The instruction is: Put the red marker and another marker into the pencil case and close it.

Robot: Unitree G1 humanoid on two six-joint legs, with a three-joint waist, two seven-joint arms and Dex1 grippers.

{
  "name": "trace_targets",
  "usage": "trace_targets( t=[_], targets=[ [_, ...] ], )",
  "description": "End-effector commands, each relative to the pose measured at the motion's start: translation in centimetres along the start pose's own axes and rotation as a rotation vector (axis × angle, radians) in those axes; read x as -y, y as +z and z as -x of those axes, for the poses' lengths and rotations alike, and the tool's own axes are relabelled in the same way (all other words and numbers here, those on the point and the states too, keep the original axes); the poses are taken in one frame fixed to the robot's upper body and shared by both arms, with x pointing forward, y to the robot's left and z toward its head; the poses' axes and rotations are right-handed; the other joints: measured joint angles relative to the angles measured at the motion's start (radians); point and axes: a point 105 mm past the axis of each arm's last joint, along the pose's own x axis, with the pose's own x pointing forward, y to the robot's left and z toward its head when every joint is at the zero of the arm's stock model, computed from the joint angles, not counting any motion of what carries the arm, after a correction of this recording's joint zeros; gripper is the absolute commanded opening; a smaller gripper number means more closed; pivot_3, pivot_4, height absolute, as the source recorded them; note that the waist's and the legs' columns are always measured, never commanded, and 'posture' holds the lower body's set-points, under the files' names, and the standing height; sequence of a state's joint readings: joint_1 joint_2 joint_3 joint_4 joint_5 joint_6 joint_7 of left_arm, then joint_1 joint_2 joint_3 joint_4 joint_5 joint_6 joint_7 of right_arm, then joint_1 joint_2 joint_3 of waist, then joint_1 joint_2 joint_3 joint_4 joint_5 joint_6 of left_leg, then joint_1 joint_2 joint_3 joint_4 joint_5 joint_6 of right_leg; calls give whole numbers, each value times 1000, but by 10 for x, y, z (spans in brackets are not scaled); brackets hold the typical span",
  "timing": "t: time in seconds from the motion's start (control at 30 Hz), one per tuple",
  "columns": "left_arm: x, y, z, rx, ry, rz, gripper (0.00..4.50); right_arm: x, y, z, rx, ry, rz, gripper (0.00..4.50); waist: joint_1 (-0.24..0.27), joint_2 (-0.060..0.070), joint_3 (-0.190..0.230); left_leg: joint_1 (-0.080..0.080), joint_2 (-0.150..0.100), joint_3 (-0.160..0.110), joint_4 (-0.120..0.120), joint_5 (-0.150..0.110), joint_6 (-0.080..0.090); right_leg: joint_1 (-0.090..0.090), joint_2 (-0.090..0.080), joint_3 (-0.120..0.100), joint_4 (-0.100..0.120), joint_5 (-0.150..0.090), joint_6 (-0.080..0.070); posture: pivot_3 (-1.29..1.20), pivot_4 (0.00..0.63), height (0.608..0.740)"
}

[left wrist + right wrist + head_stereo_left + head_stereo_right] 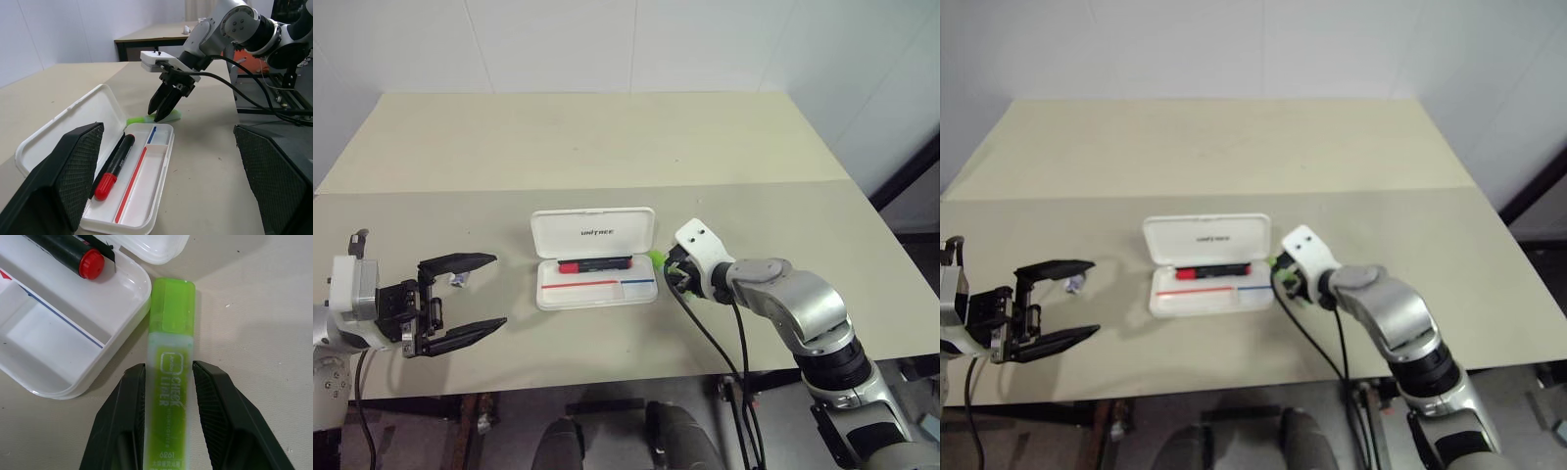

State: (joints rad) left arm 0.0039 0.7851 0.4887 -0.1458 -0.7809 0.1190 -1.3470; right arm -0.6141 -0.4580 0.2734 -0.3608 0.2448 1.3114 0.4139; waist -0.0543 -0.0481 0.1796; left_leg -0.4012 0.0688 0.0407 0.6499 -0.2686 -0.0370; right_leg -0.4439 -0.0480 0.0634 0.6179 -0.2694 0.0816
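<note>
We see the red marker (595, 264) lying in the open case (595, 294), in the rear compartment by the lid. The green marker (170, 377) lies on the table (607, 147), just beside the case's right end. Our right gripper (168, 416) has its fingers closed against the green marker's sides. Our left gripper (460, 299) hangs wide open and empty, well left of the case.

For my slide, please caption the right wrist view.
Right end effector closing around green highlighter beside the open pencil case.

Red marker (595, 264) in open case (595, 257); green marker (169, 377) beside.
</note>
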Motion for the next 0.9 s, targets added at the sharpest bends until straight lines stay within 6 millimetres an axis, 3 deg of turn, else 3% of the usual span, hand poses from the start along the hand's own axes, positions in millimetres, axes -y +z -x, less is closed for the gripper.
trace_targets(
  t=[0.03,0.63,0.9],
  targets=[
    [-1,3,-2,11,-4,-32,4500,31,-12,4,-56,-136,-13,1164,0,0,0,0,0,0,0,0,0,0,0,0,0,0,0,0,150,740],
    [-4,4,-3,15,-7,-35,4500,71,21,24,44,-234,78,1142,-3,5,3,-4,-1,1,-5,-1,0,-2,0,0,-7,2,1,0,150,740],
    [-5,4,0,25,-27,-22,4500,77,76,55,236,-187,233,1133,-4,11,7,-4,1,1,-5,-2,1,-3,1,0,-7,2,3,0,150,740]
  ],
)
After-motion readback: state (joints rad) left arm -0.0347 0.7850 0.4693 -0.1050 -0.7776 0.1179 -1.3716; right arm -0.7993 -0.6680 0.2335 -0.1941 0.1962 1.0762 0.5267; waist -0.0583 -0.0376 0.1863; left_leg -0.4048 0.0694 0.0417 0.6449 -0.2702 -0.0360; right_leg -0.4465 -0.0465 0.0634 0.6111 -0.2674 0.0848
